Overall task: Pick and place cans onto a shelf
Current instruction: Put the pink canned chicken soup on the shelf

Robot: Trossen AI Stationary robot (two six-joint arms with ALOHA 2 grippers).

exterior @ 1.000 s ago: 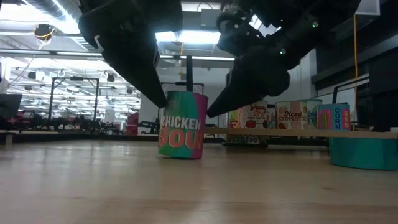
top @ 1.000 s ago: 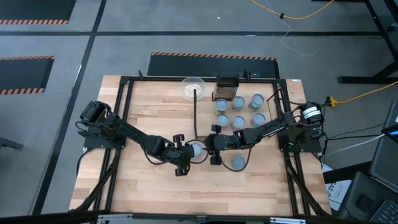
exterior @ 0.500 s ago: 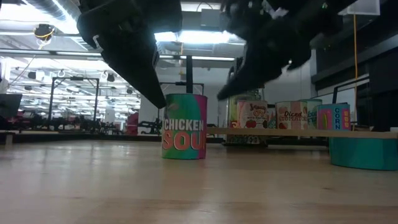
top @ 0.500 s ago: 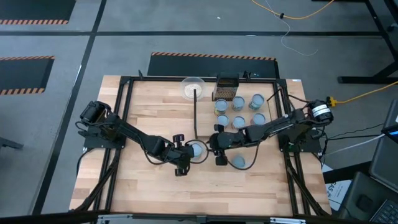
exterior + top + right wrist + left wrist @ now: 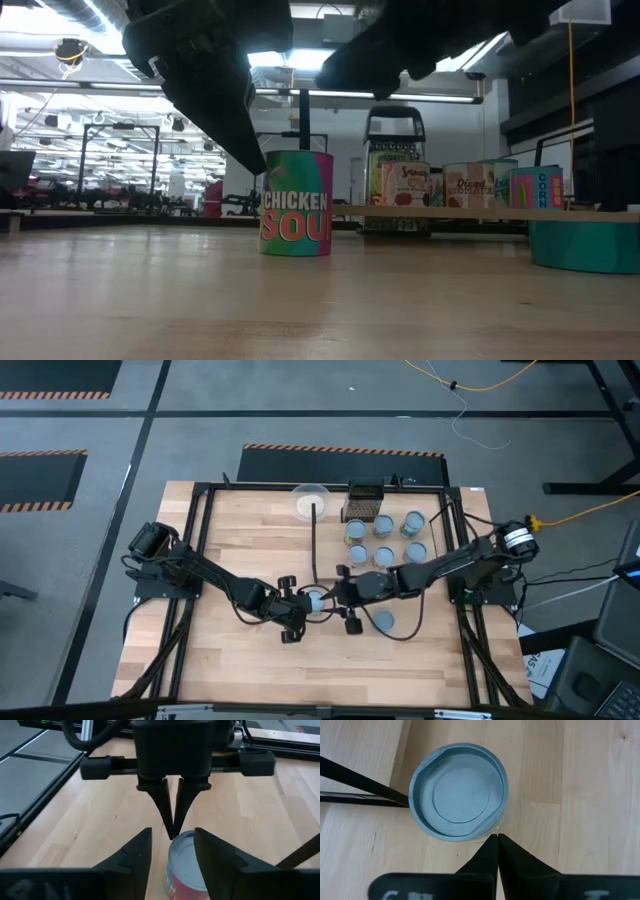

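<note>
A can with a pale blue top and a green and pink "CHICKEN SOUP" label (image 5: 296, 203) stands upright on the table near its middle (image 5: 315, 600). My left gripper (image 5: 495, 839) is shut, and its tips are at the can's left side near the top rim. My right gripper (image 5: 172, 857) is open. It hangs above the can with one finger on either side of it, and touches nothing. Several more cans (image 5: 383, 538) stand on the pale shelf (image 5: 480, 212). One teal can (image 5: 385, 622) stands on the table to the right. My left gripper's shut fingertips (image 5: 496, 845) stand against the can's side just under its top rim (image 5: 487, 831). They slant down from the table's left. I cannot tell for sure whether they press on it. The can stands upright on the table.
A whitish bowl (image 5: 310, 500) and a dark grater (image 5: 365, 500) stand at the far edge. A thin black bar (image 5: 314, 550) marks the shelf's left end, just beyond the can. Bare tabletop lies toward the near edge (image 5: 330, 670).
My right gripper has risen from beside the can's right side to well above it, and has moved a little toward the near edge. The can has shifted slightly toward the table's right and stands upright.
</note>
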